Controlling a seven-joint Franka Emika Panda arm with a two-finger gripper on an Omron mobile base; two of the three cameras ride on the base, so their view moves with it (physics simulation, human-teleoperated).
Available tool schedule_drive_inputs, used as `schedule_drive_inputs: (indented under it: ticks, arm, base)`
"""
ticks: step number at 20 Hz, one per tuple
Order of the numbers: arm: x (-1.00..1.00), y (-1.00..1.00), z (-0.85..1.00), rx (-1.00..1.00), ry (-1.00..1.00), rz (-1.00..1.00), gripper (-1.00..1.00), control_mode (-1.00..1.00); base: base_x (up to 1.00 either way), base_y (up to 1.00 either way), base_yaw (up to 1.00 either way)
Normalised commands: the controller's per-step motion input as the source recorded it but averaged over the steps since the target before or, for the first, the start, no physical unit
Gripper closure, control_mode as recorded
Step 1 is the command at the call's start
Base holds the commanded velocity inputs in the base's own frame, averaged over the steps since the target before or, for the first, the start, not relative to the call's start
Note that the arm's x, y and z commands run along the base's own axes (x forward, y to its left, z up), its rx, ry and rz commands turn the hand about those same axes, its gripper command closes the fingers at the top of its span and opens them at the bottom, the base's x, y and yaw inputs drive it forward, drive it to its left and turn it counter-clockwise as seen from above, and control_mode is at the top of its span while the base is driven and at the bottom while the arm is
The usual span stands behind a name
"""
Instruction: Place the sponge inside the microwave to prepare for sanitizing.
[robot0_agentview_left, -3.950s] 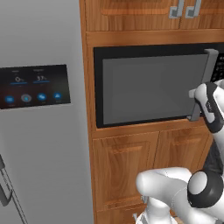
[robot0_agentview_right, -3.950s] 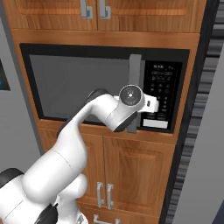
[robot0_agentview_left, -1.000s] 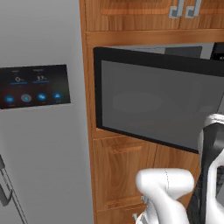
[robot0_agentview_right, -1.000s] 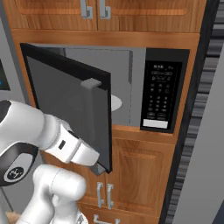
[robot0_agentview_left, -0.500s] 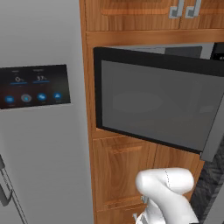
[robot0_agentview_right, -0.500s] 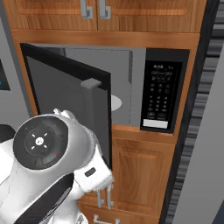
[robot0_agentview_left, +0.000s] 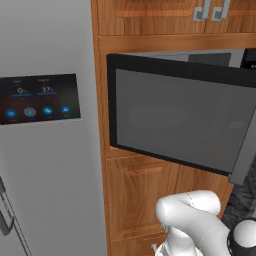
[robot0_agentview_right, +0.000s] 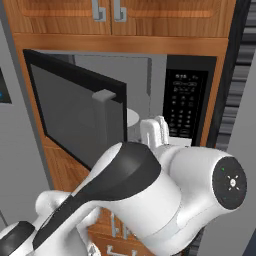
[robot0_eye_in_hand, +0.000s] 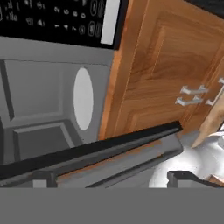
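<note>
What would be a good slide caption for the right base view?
Microwave door swung open, white plate visible inside, keypad at right, the robot's white arm in front.

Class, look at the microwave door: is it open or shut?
Open. The microwave door swings out from the cabinet, exposing the grey interior and white round plate.

Microwave (robot0_agentview_right: 150, 85): door (robot0_agentview_right: 75, 112) swung out toward 7 o'clock in the right base view, hinged at left. Cavity open at 3 o'clock of the door edge; white round plate (robot0_eye_in_hand: 83, 98) on its floor. Keypad panel (robot0_agentview_right: 186, 105) bounds the opening at 3 o'clock. Bar handle (robot0_agentview_right: 105, 95) projects off the door's free edge.
</note>
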Motion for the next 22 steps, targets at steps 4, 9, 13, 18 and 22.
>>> schedule_drive_inputs:
  ticks: [4,9,13,18,22]
  arm:
    - [0.73,-0.17,-0.55,0.20,0.00,-0.20,-1.00,-1.00]
    - [0.25,0.20,-0.38,0.04,-0.10,-0.03,-1.00,-1.00]
    - [0.11,0.37,-0.29,0.05,-0.08,0.00,-1.00,-1.00]
    - [0.26,0.17,-0.11,0.03,-0.04,0.00,-1.00,-1.00]
    - [0.37,0.00,0.00,0.01,-0.02,0.00,-1.00,-1.00]
  base:
    - [0.00,0.00,0.00]
    - [0.00,0.00,0.00]
    - [0.00,0.00,0.00]
    - [0.00,0.00,0.00]
    - [0.00,0.00,0.00]
